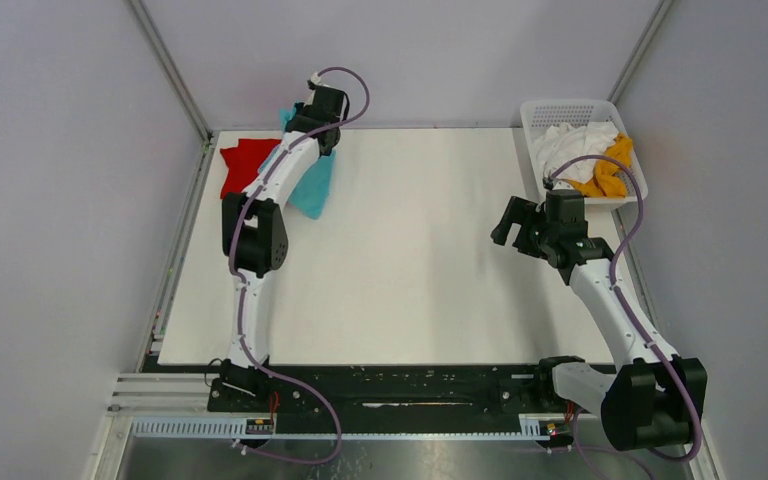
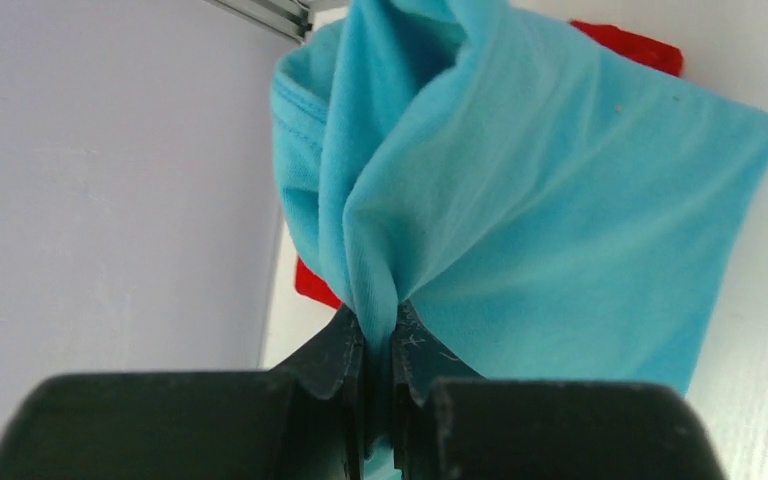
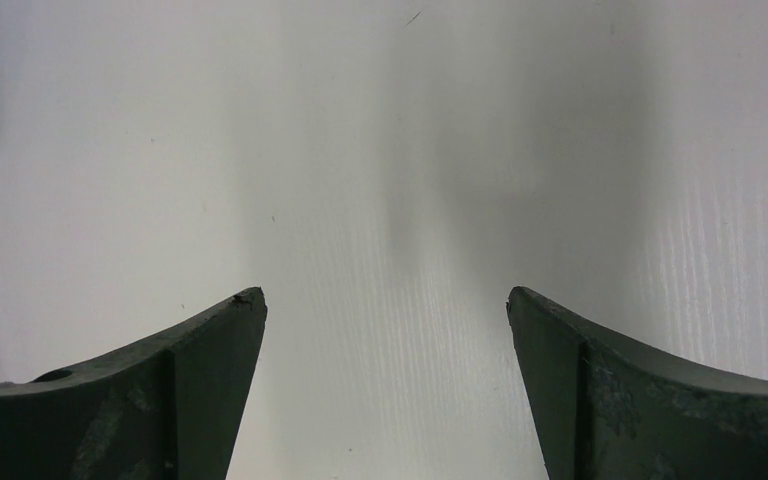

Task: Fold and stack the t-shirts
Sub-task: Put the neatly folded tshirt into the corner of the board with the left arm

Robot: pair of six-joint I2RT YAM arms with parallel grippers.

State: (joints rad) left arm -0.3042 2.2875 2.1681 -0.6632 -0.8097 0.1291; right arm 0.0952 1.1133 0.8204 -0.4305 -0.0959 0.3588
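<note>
Far-left corner of the counter (image 1: 410,260): red t-shirt (image 1: 243,160) lies flat. Its right edge is hidden under the left arm and the turquoise t-shirt (image 1: 315,185), so I can't make out its full outline or how it's folded. In the left wrist view only two red scraps show, either side of the turquoise cloth.

Left gripper (image 2: 380,330): jaws closed to a thin slit and pinching a gathered ridge of the turquoise t-shirt. The fabric fans out from the pinch in deep folds, with a hemmed edge visible on the left. From the top the wrist covers the grasp point and the upper part of the shirt. The rest spreads toward the counter just right of the red one, overlapping its edge. Can't tell whether the lower hem rests on the counter or hangs clear.

Right gripper (image 3: 385,305): jaws spread wide with nothing between them, over bare counter on the right side, well apart from both shirts. In its wrist view a sliver of turquoise is cut off by the left frame edge.

Far-right corner: white lattice basket (image 1: 570,105), holding a crumpled white t-shirt (image 1: 572,142) on the left and a mustard-yellow t-shirt (image 1: 612,168) on the right, touching each other. The right arm's wrist and cable cover the basket's near rim.
</note>
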